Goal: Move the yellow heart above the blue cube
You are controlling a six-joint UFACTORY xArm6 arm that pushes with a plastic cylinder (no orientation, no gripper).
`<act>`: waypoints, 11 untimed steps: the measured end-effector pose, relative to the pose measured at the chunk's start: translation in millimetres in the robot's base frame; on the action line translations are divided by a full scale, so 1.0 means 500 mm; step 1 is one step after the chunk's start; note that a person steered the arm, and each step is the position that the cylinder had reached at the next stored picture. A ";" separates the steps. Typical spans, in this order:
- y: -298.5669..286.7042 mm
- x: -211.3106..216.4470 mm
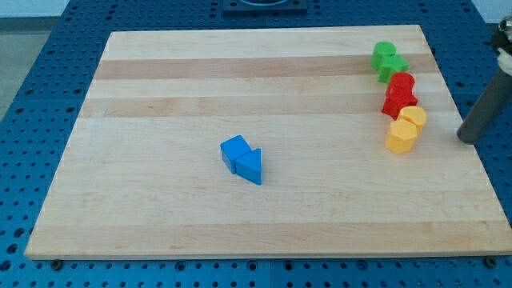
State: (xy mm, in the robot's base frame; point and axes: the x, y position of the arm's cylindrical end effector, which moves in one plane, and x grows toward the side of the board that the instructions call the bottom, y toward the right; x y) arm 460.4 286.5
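While the tool, a bare rod gripping nothing, rests its tip (pixel 466 139) right of the yellow heart (pixel 413 118) at the surface's (pixel 160 88) right edge, a leftward push toward the distant blue cube (pixel 234 151) appears intended.

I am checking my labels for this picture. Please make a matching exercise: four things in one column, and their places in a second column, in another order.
1. green blocks
2. blue blocks
3. my tip
4. yellow blocks

A. near the board's middle
B. the view's top right
C. just below the red blocks
D. at the board's right edge

Pairs: 1-B, 2-A, 3-D, 4-C
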 end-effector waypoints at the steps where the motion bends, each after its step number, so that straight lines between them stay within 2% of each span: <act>1: -0.049 0.000; 2: -0.108 0.000; 7: -0.120 -0.064; 8: -0.162 -0.065; 11: -0.407 -0.065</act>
State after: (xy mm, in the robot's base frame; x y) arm 428.0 82.9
